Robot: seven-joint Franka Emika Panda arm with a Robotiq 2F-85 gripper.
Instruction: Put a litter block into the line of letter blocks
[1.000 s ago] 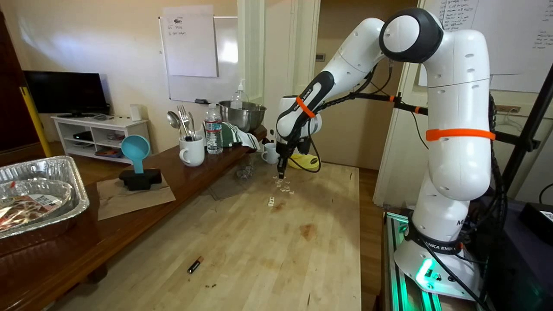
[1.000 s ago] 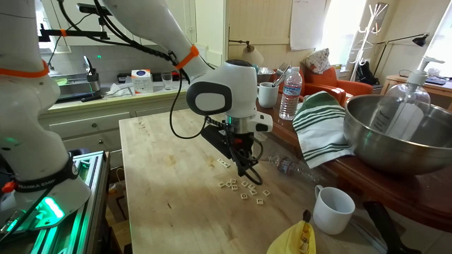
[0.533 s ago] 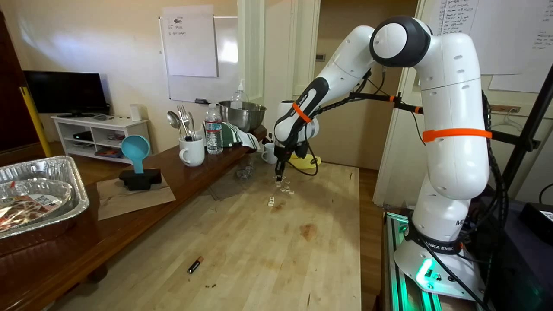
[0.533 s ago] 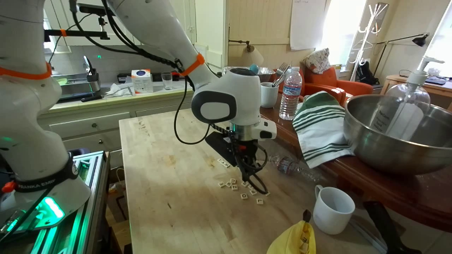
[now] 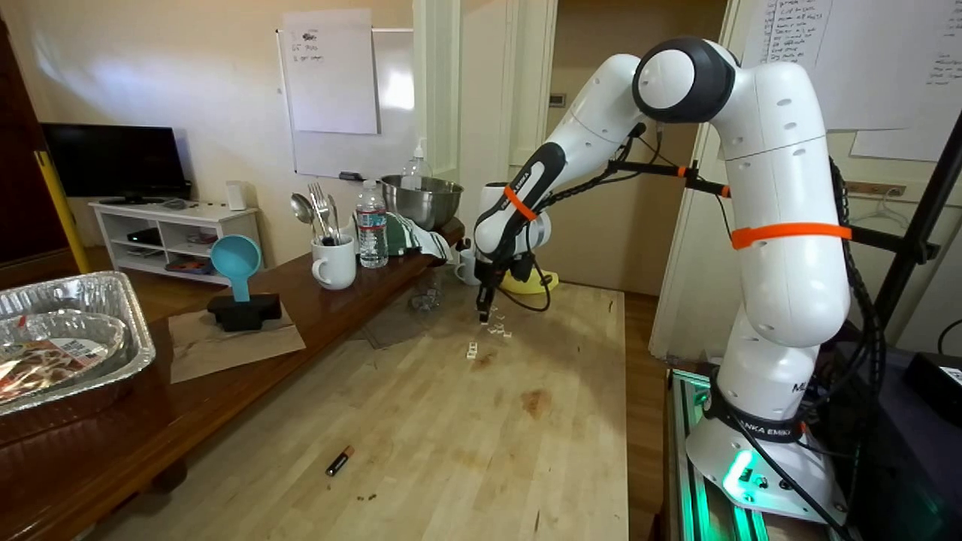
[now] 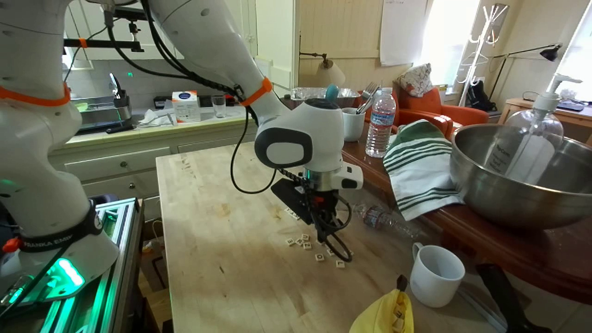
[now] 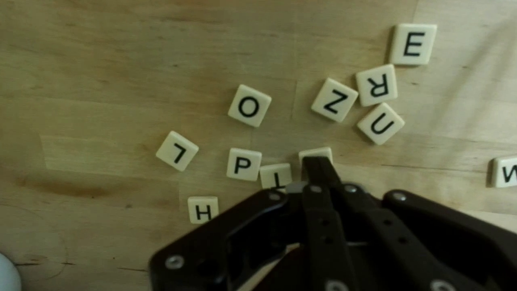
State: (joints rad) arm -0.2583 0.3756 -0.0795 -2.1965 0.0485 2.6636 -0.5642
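The line of letter blocks point(image 5: 472, 350) is a short row of tiny pale tiles on the wooden table. In an exterior view the row point(image 6: 291, 213) is partly hidden by the arm. An M tile point(image 7: 507, 171) shows at the right edge of the wrist view. Several loose tiles lie scattered, among them O point(image 7: 249, 106), Z point(image 7: 335, 100), P point(image 7: 244, 164) and H point(image 7: 203, 210). My gripper point(image 7: 317, 159) has its fingertips together, directly over a tile point(image 7: 316, 152) whose letter they hide. Nothing shows between the fingertips. The gripper also shows low among the loose tiles in both exterior views point(image 5: 483, 318) point(image 6: 322, 240).
A yellow pouch-like object point(image 6: 386, 312) and a white mug point(image 6: 437, 275) stand at one end of the table. A clear bottle point(image 6: 379, 217) lies by the raised brown ledge, which bears a steel bowl point(image 6: 522, 185). A battery point(image 5: 340, 460) lies at the other end.
My gripper has moved lower, toward the table, and shifted slightly among the loose tiles. The arm leans further down. The tiles and the row show no visible movement.
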